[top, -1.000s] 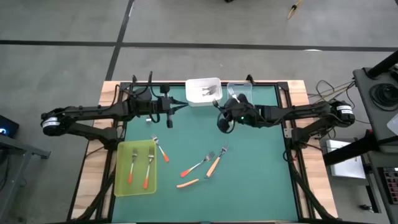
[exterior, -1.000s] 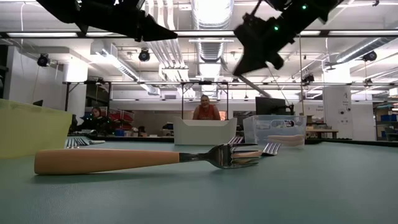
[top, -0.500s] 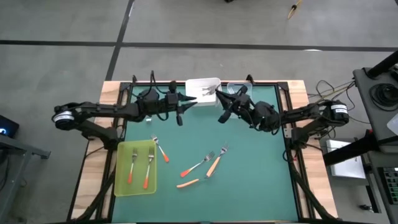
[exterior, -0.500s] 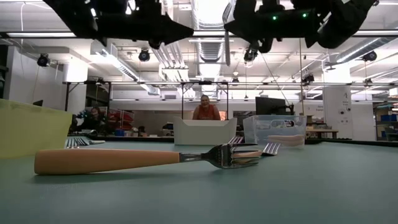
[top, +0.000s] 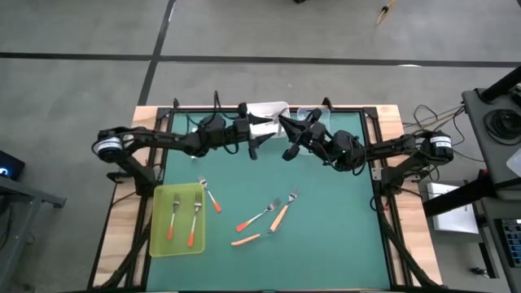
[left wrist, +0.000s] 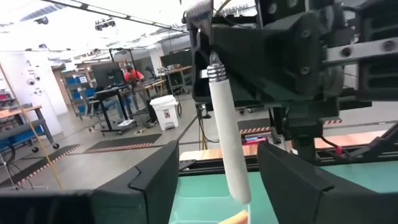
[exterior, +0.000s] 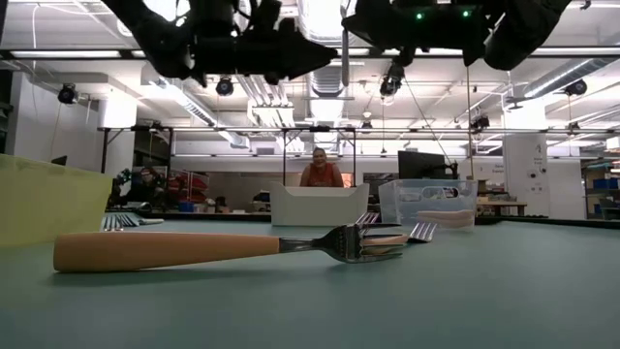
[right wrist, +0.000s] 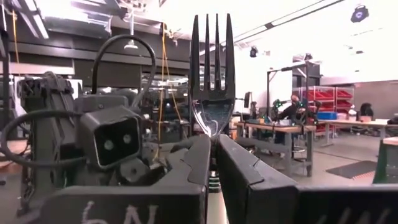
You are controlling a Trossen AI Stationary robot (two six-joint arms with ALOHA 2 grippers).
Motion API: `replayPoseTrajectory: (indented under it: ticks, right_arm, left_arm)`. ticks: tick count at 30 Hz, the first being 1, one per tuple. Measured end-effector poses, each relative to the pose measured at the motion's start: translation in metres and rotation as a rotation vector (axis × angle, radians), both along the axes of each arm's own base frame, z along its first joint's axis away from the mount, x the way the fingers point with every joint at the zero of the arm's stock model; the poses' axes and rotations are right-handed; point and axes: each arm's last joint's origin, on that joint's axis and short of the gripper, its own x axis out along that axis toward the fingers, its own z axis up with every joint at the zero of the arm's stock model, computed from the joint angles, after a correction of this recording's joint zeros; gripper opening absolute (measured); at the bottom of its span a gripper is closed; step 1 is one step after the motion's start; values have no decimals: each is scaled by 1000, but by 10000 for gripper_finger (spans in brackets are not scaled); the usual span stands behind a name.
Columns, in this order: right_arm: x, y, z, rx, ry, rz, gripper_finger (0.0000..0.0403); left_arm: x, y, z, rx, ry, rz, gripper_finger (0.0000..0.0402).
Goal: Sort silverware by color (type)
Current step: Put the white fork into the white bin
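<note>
Near top centre of the high view, meeting over the table's far edge: right gripper (top: 286, 129) clamped shut on a white-handled fork (left wrist: 227, 140), tines upward in its wrist view; left gripper (top: 259, 124) facing it, fingers (left wrist: 155, 180) spread wide either side of that handle, not touching. Lower down, orange forks (top: 277, 216) loose on green mat, two more in yellow-green tray (top: 159, 244) at lower left.

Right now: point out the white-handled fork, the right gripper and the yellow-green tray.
white-handled fork (left wrist: 229, 143): left wrist view, middle of its white handle.
right gripper (right wrist: 213, 163): right wrist view, between its fingertips, shut on the fork's neck.
yellow-green tray (top: 159, 244): high view, bare floor at its left edge.
</note>
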Motion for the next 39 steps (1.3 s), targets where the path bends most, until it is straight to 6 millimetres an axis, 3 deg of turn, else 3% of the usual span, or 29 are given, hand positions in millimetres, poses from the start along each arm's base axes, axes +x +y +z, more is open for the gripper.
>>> replayPoseTrajectory:
  ticks: [17,22,30,39]
  right_arm:
    - [3,-4,-2,-10,-103,-10,12]
    - [3,-4,-2,15,-122,-4,12]
    - [3,-4,-3,18,-112,-5,12]
    - [6,-6,-9,35,-36,-36,19]
  left_arm:
    - [29,10,-4,-65,-8,-10,192]
    - [29,11,-4,-79,-16,-2,144]
    - [28,11,-6,-89,8,13,19]
    - [21,16,-2,-155,65,31,12]
